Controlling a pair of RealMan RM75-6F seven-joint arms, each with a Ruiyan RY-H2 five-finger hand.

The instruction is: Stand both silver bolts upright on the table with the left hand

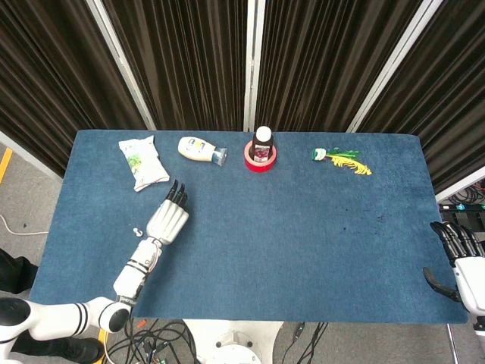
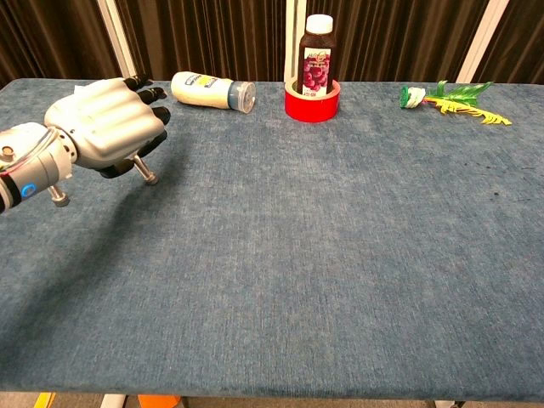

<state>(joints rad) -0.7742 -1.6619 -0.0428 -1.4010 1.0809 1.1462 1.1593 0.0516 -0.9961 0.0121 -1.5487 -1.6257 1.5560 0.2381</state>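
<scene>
Blue cloth tabletop (image 1: 303, 243): it carries everything, with dark curtains behind its far edge.
Right hand (image 1: 458, 262): off the near right corner, seen only in the head view, fingers spread and holding nothing.
Left hand (image 2: 106, 127): over the left part of the tabletop, knuckles up, fingers curled down around a silver bolt.
Held bolt (image 2: 144, 171): it pokes out under the left hand, shank tilted, head lowest and close to the cloth; whether it touches the cloth cannot be told.
Second bolt (image 2: 58, 197): near the left edge, just beside the left wrist in the chest view; in the head view it shows as a small pale speck (image 1: 136, 229). Only part of it is visible, so its pose cannot be told.
White packet (image 1: 142, 161): flat near the far left corner.
Mayonnaise bottle (image 2: 212, 91): on its side near the far edge, cap toward the middle.
Red tape roll (image 2: 311, 104): at the middle of the far edge, with a dark juice bottle (image 2: 317, 56) standing upright in its hole.
Green and yellow sprig (image 2: 450, 98): lying near the far edge, toward the right.
</scene>
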